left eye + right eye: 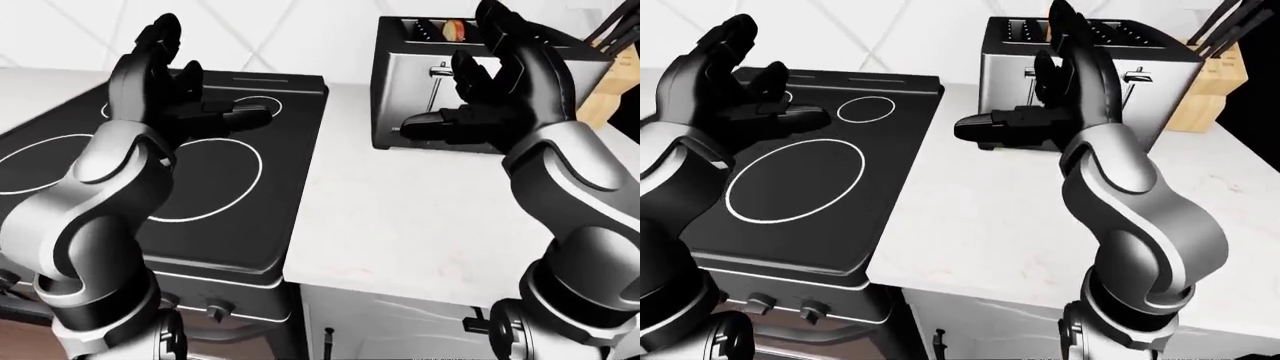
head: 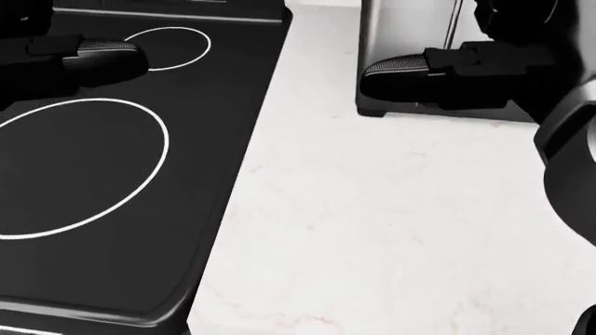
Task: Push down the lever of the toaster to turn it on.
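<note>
Beside toaster (image 1: 440,82) lever (image 1: 438,72), right hand (image 1: 505,94) fingers (image 1: 500,34) spread, holding nothing, prob. not touching.

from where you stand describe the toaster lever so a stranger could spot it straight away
In the left-eye view, find the white counter right of the black stove. The steel toaster stands near its top edge, beside a wooden knife block. On the toaster's near face runs a thin vertical slot; the lever is the small knob near its top, just left of the open right hand.
</note>
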You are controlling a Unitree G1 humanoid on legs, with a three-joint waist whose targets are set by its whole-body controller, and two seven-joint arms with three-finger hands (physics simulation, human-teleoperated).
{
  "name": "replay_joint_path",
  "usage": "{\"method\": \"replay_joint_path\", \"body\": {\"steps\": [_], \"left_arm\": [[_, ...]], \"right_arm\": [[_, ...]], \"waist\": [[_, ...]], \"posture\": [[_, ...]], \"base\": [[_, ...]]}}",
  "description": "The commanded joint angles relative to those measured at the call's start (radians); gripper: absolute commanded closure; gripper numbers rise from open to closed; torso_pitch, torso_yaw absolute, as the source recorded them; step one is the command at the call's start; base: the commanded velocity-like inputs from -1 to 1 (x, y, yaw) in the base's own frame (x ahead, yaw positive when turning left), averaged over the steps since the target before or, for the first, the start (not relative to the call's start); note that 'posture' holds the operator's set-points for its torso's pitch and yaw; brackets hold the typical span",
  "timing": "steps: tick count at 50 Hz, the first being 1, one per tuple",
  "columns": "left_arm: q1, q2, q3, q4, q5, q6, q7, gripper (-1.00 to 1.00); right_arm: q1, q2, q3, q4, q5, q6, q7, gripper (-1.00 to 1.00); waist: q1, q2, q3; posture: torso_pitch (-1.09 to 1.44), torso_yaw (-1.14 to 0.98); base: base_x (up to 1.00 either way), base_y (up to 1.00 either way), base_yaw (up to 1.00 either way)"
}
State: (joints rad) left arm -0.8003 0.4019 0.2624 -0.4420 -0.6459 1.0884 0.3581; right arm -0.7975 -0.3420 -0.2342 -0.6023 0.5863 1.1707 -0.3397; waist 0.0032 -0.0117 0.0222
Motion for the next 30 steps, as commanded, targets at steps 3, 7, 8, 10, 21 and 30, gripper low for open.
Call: {"method": "replay_joint_path", "body": {"steps": [3,7,8,10,21,30], "left_arm": [[-0.033,0.014,0.011,-0.018,-0.002,-0.021,-0.001,-1.0],[-0.029,0.012,0.008,-0.014,0.0,-0.034,-0.005,-1.0],[-0.029,0.012,0.008,-0.013,0.0,-0.035,-0.006,-1.0],[-0.03,0.012,0.007,-0.011,0.001,-0.033,-0.006,-1.0],[-0.033,0.01,0.011,-0.023,-0.008,-0.022,0.002,-1.0],[-0.032,0.011,0.01,-0.022,-0.007,-0.027,0.001,-1.0]], "right_arm": [[-0.033,-0.009,-0.011,-0.02,-0.002,-0.026,-0.002,-1.0],[-0.032,-0.011,-0.011,-0.016,-0.001,-0.031,-0.001,-1.0],[-0.032,-0.011,-0.011,-0.016,-0.001,-0.03,-0.001,-1.0],[-0.029,-0.012,-0.01,-0.013,-0.003,-0.035,0.001,-1.0],[-0.026,-0.011,-0.012,-0.019,0.002,-0.031,-0.002,-1.0],[-0.022,-0.012,-0.007,-0.012,-0.003,-0.041,0.002,-1.0]], "waist": [[0.0,0.003,-0.032],[0.001,0.004,-0.047],[0.001,0.004,-0.048],[0.001,0.004,-0.052],[0.003,0.005,-0.094],[0.005,0.006,-0.126]], "posture": [[-0.09,0.0],[-0.12,0.0],[-0.12,0.0],[-0.12,0.0],[-0.17,0.0],[-0.22,0.0]], "base": [[0.0,0.0,0.0],[0.0,0.0,0.0],[0.0,0.0,0.0],[0.0,0.0,0.0],[0.0,0.0,0.0],[0.0,0.0,0.0]]}}
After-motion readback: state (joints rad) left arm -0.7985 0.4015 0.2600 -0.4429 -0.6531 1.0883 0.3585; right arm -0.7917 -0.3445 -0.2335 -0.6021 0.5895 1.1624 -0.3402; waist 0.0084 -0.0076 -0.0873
